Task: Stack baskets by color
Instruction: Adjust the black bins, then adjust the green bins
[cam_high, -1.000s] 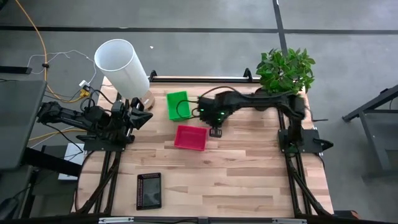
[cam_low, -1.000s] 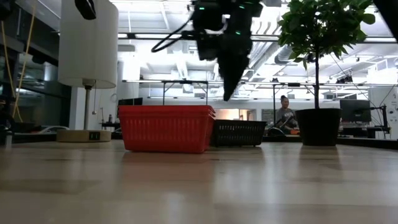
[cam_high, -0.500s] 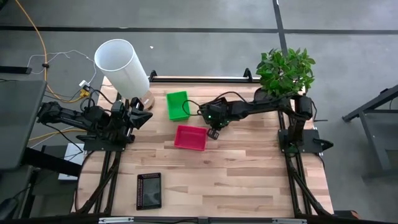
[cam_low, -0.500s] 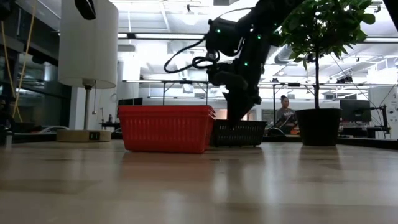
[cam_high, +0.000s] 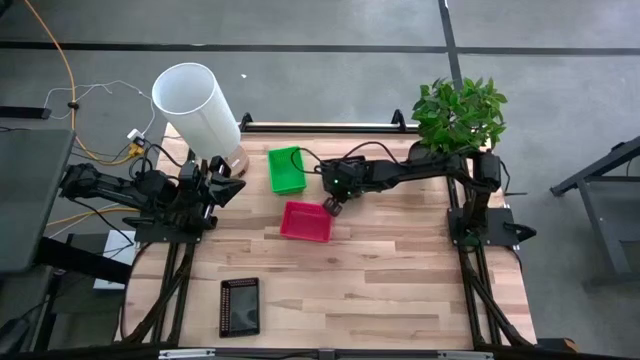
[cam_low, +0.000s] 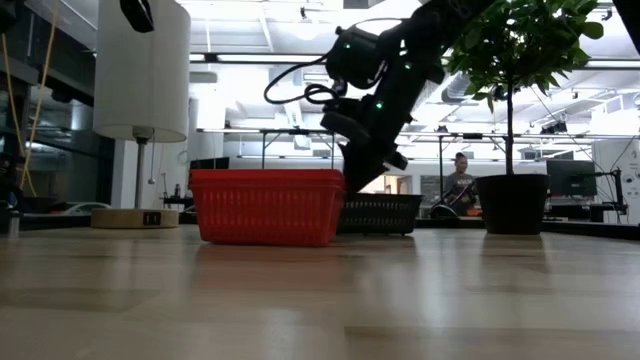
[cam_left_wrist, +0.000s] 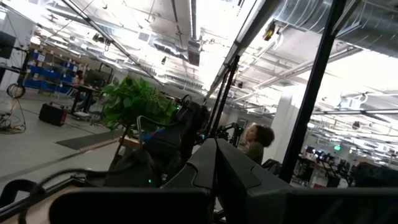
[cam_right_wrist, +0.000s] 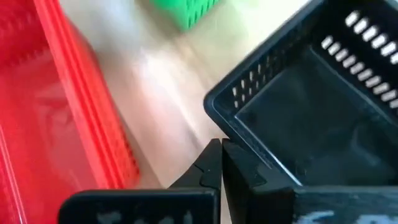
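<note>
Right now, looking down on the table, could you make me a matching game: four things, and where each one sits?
Things:
1 green basket
2 pink basket
3 white cylinder
4 plant

Places:
A beside the right gripper
B table corner by the left arm
C table corner by the right arm
D between the cylinder and the right arm

Pairs: 1-D, 2-A, 3-B, 4-C.

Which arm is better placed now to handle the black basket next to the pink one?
The right arm. Its shut tool sits at the black basket beside the pink basket. The left tool waits by the table's left edge.
</note>
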